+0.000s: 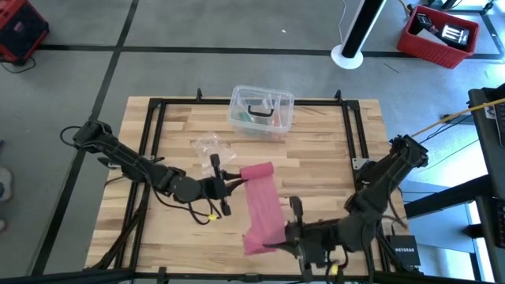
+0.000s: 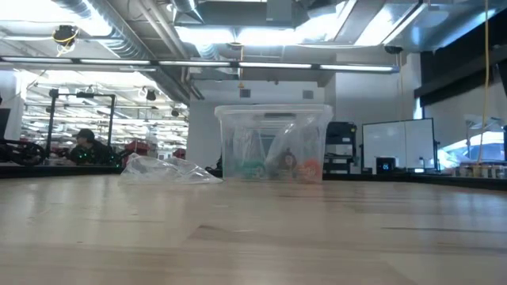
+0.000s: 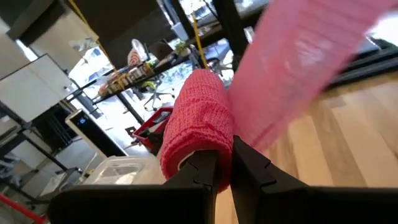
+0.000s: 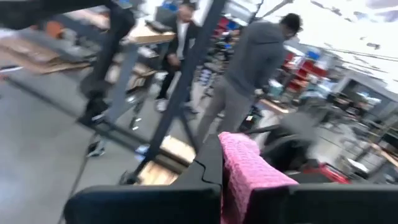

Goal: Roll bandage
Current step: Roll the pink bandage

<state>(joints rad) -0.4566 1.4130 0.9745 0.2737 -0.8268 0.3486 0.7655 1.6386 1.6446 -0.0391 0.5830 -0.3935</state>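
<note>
The tabletop (image 1: pixel 316 158), pale wood strips inside a dark frame, fills the middle of the high view, with grey floor around it and a red crate (image 1: pixel 439 35) at the upper right. Across its lower centre the bandage (image 1: pixel 263 207) runs as a pink band, stretched between the two arms. The left tool (image 1: pixel 234 181), coming in from the left of the frame, is closed on the bandage's upper end, where the left wrist view shows a small roll of fabric already wound and pinched between its fingers. The right tool (image 1: pixel 276 239), near the lower edge of the frame, is closed on the other end, and pink fabric drapes between its fingers in the right wrist view.

By my judgement the rolling is only begun: a short core exists, but most of the strip is flat and must yet be wound up.

A clear plastic box (image 1: pixel 262 110) sits at the upper middle of the tabletop, and a crumpled wrapper (image 1: pixel 210 145) lies just below and left of it. Beyond, the right wrist view shows people standing in a workshop.
</note>
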